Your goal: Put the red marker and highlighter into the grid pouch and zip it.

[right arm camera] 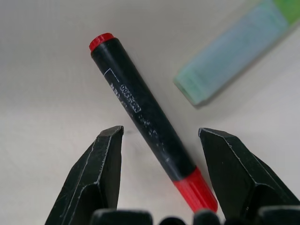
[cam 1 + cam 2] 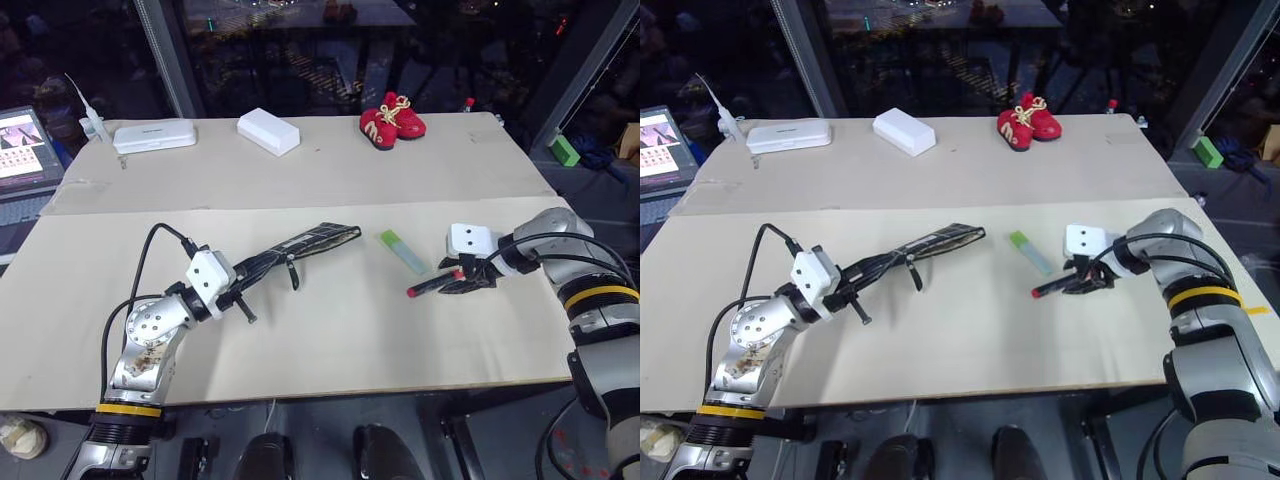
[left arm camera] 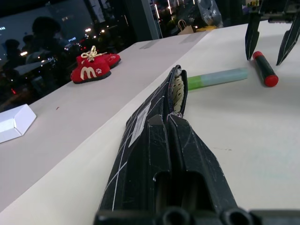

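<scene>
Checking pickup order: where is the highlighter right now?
The highlighter lies flat on the table, right of centre, between the grid pouch's open end and the red marker.

Both head eyes look forward and down over the table (image 2: 330, 330) from its near edge. The left wrist camera looks low along the grid pouch (image 3: 159, 140); the right wrist camera hangs close above the red marker (image 1: 145, 117), which all views share.

You have one red marker (image 1: 146, 123), one highlighter (image 2: 402, 250), one grid pouch (image 2: 300, 246), two white boxes (image 2: 268, 131), two red baby shoes (image 2: 392, 122).
</scene>
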